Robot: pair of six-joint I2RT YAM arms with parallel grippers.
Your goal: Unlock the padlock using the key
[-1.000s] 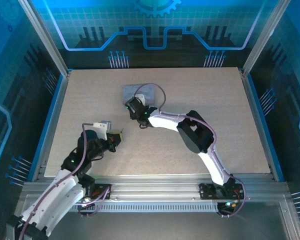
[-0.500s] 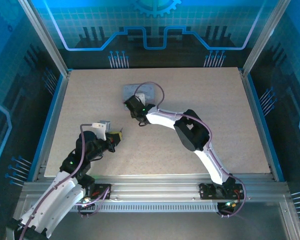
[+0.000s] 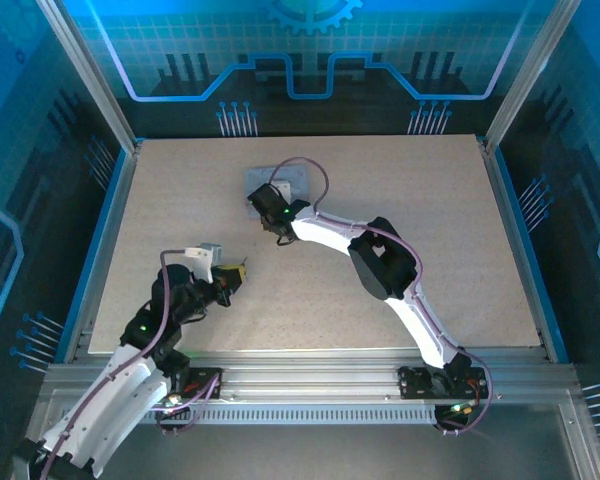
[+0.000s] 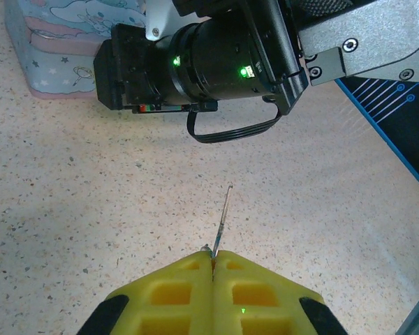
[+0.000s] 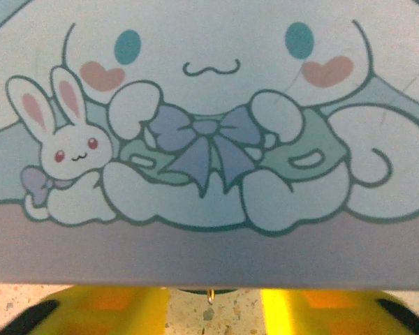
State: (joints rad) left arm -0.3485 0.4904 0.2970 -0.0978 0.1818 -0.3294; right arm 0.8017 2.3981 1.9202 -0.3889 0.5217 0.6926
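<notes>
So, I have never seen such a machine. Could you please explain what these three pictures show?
It is two robot arms on a table. One picture looks down from above; the other two come from cameras on the wrists. A pale tin with a cartoon print lies on the table. The left gripper, yellow-tipped, is shut on a thin key. The right gripper sits close to the tin, its jaws apart.

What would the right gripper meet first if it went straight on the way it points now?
The cartoon-printed tin: its near edge lies straight ahead of the right gripper, apparently very close, though depth is hard to judge.
</notes>
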